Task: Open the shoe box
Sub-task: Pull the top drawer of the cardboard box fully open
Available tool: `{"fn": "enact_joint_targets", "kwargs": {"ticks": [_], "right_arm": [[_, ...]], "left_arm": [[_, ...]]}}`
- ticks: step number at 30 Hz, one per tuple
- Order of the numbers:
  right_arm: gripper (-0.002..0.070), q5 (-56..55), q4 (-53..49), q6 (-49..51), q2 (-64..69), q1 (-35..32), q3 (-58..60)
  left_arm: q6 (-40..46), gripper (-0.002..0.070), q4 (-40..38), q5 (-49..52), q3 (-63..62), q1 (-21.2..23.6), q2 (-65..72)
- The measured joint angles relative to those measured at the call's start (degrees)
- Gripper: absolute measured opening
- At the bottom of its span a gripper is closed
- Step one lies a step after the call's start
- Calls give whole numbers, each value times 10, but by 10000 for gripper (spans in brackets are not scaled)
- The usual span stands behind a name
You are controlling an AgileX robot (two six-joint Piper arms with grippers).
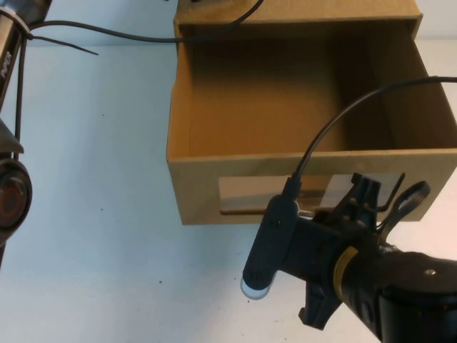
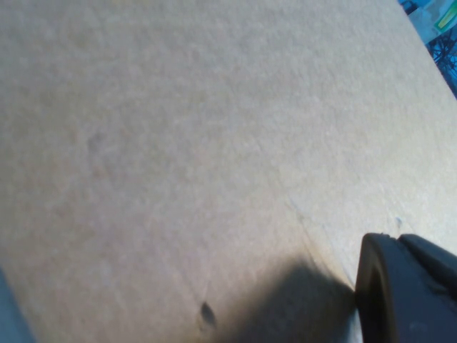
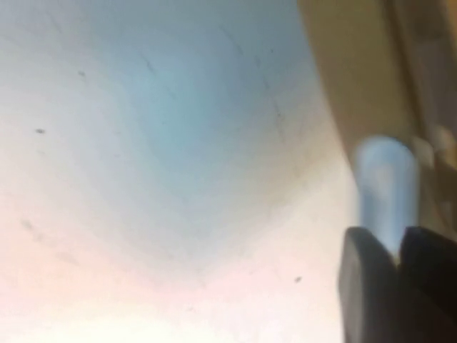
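Shoe box [image 1: 193, 186] fills the upper middle and right of the high view: a brown cardboard drawer standing well out of its sleeve [image 1: 300, 11], which runs along the top edge. The drawer's inside is bare, so by the look of it the opening is largely done.

The board looks thin and stiff enough to keep its shape, yet light. An empty drawer like this should slide at a small pull and may skate across the smooth white table [image 1: 107, 236] instead of parting from the sleeve. Cardboard edges crush and crease under a hard pinch, so a gentle grip suits it. The best holds are the front wall's upper rim or the pale window panel [image 1: 285, 189] with the slot under it. The side walls would flex more.

The right gripper [image 1: 365, 193] sits in the lower right of the high view, right up against the front wall beside that window. I cannot tell whether its jaws are parted or closed, or whether they hold anything. A black cable [image 1: 335, 128] arcs from that arm across the open drawer.

The left arm [image 1: 11, 186] stands at the far left edge, its gripper reaching over to the box's sleeve. The left gripper [image 2: 407, 286] shows only as a dark corner in the lower right of its own wrist view, above a tan surface that is probably cardboard. The state of its jaws cannot be told either.
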Motion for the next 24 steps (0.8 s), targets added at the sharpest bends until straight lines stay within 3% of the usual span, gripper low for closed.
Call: {"fn": "enact_joint_targets", "kwargs": {"ticks": [6,10,16,24], "right_arm": [[242,19,66,-3,-27,0,-27],[286,57,140,-44,-50,0,-46],[277,111,275,-126,-94,0,-85],[173,149,334,-143,-174,0,-138]], "left_arm": [[0,-4,0,0,0,0,0],[1,-4,-4,0,0,1,0],[4,-4,8,5,-12,1,-5],[5,-4,45,20,-95,1,-59]]}}
